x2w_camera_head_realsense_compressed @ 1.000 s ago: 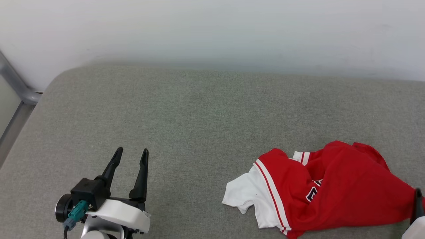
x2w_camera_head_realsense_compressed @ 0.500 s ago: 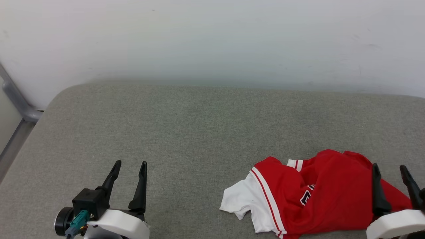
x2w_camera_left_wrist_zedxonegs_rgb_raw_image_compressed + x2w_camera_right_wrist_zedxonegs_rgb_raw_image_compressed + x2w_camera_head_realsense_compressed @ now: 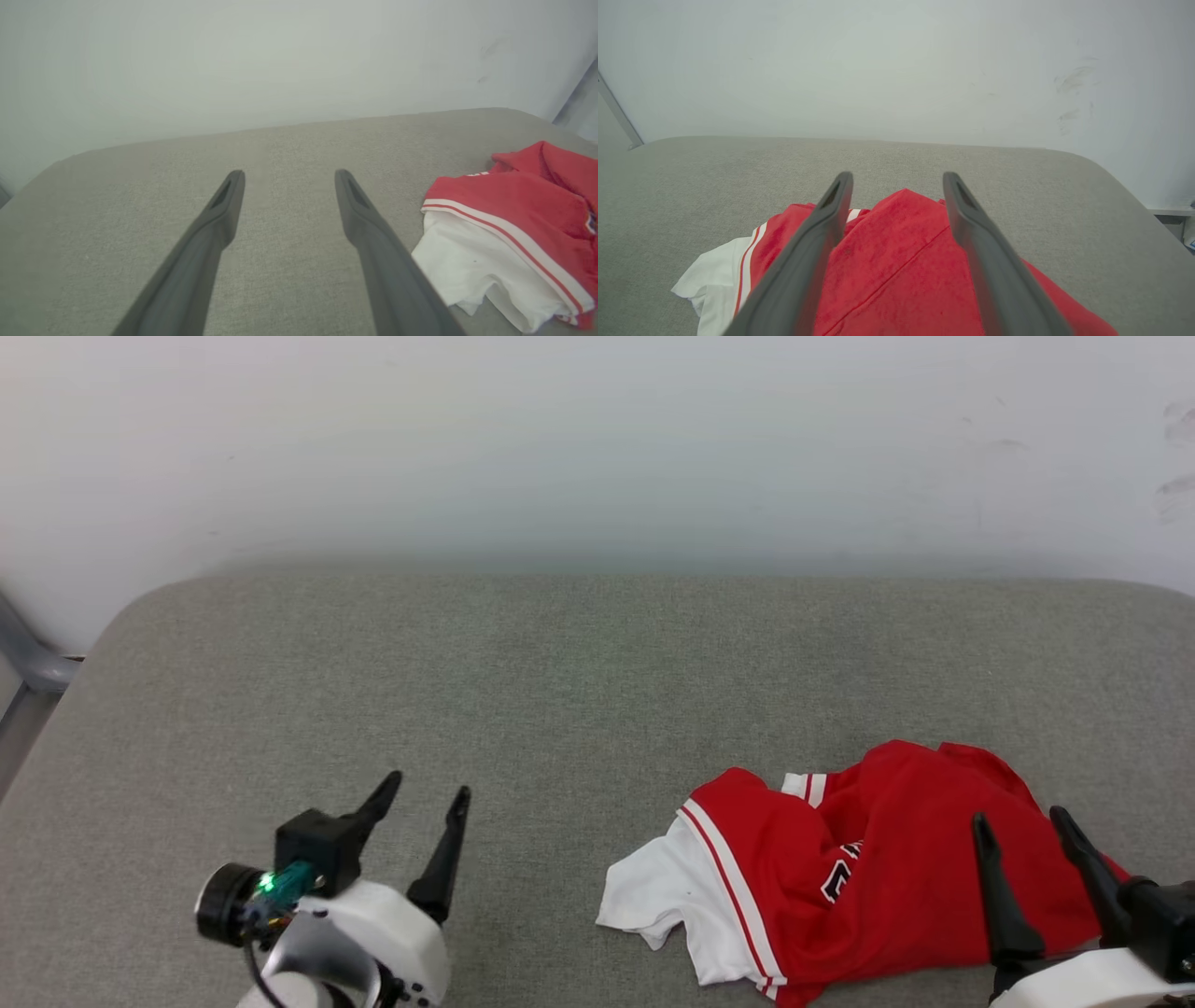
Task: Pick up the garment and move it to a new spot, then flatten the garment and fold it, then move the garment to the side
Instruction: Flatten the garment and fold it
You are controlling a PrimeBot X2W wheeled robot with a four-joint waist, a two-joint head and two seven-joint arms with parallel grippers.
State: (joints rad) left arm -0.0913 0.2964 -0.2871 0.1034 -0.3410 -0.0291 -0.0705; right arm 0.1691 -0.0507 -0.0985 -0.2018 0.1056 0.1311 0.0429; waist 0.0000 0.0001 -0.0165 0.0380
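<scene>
A grey fabric surface [image 3: 560, 691] runs to a pale wall [image 3: 597, 448] on the far side. The garment [image 3: 868, 896] lies crumpled at its near right, red body bunched, with one white sleeve [image 3: 653, 901] spread leftward. The right gripper [image 3: 1019, 817] hangs over the garment's right part, fingers spread, holding nothing. The left gripper [image 3: 427, 784], also spread and empty, sits near left, well apart from the sleeve.

The grey padded surface [image 3: 560, 691] is open across its left and middle. The crumpled garment [image 3: 887, 896] heaps at the near right, the 1 obstacle on it. The white wall [image 3: 597, 448] closes the far edge; a metal rail [image 3: 28, 667] stands beyond the left corner.
</scene>
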